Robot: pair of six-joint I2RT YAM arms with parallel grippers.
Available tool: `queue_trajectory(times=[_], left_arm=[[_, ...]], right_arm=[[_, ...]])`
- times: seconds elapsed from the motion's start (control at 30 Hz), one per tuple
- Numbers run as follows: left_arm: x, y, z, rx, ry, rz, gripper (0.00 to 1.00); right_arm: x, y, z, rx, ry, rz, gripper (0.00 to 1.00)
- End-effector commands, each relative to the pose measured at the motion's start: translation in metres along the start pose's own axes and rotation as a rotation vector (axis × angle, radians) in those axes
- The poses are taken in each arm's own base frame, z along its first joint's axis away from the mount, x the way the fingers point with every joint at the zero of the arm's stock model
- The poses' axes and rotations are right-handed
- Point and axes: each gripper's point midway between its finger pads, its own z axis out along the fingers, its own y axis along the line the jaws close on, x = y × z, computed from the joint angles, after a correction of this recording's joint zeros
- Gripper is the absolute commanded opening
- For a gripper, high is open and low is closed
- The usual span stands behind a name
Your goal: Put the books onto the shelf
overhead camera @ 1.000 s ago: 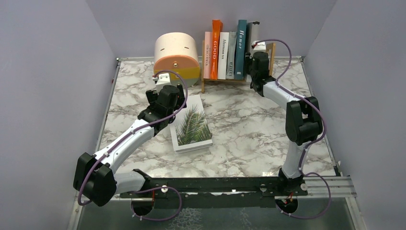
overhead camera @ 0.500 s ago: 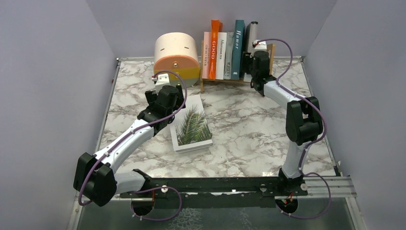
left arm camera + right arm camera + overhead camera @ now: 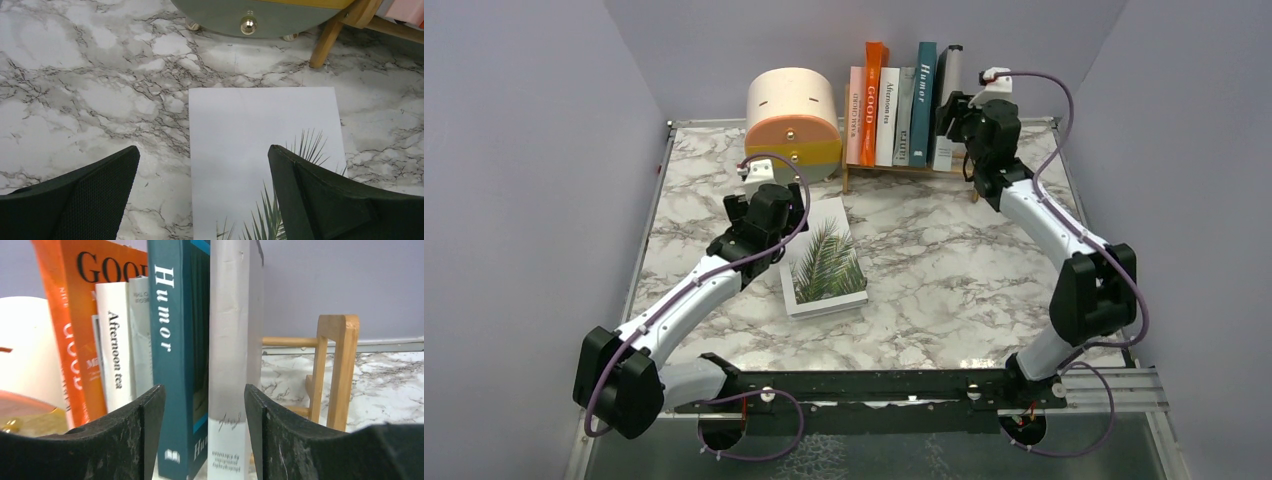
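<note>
Right arm: is lifting its wrist above where it was a moment ago, still close to the end of the shelf.
Right hand (image 3: 204,390): is opening wider than before. Its fingers are standing apart in front of the spines and are gripping nothing.
Grey book (image 3: 235,340): is standing upright on the shelf (image 3: 340,365), last in the row, just beside the teal "Humor" book (image 3: 172,350). A gap is showing between it and the right end post.
Other books in the row: the orange book (image 3: 60,315), the white "Afternoon tea" book (image 3: 116,360) and the pink book (image 3: 856,115) are standing upright, left of the teal one.
Plant book (image 3: 824,262): is lying flat on the counter (image 3: 944,260), cover up, in front of the shelf and near the round drawer box (image 3: 794,115).
Left hand (image 3: 202,150): is hovering wide open at the left edge of the plant book, with one finger over the marble and the other over the cover. I cannot tell whether it is touching the book.
</note>
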Motion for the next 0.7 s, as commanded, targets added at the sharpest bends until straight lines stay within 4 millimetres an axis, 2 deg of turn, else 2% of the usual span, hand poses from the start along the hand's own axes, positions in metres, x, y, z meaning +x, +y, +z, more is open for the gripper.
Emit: queue_trajectory(times=[0.0, 0.1, 0.33, 0.5, 0.53, 0.6, 0.63, 0.67], left_arm=[[0.011, -0.001, -0.004, 0.038, 0.024, -0.038, 0.99], [0.026, -0.001, -0.005, 0.055, 0.057, -0.044, 0.99], [0.049, 0.01, -0.014, 0.061, 0.093, -0.061, 0.99], [0.069, 0.008, -0.017, 0.091, 0.146, -0.083, 0.99], [0.074, 0.007, -0.018, 0.1, 0.16, -0.093, 0.99], [0.083, 0.003, -0.019, 0.125, 0.185, -0.113, 0.99], [0.087, 0.002, -0.02, 0.136, 0.195, -0.123, 0.99], [0.09, 0.0, -0.021, 0.145, 0.202, -0.131, 0.99]], right_arm=[[-0.007, 0.016, -0.037, -0.093, 0.017, 0.044, 0.58], [0.006, 0.032, -0.065, -0.196, 0.08, 0.085, 0.61], [0.062, 0.065, -0.13, -0.334, 0.24, 0.127, 0.61], [0.099, 0.092, -0.168, -0.446, 0.344, 0.189, 0.61], [0.11, 0.096, -0.176, -0.464, 0.377, 0.211, 0.63], [0.126, 0.105, -0.189, -0.511, 0.418, 0.26, 0.77], [0.131, 0.11, -0.195, -0.536, 0.427, 0.287, 0.79], [0.138, 0.115, -0.201, -0.562, 0.445, 0.309, 0.85]])
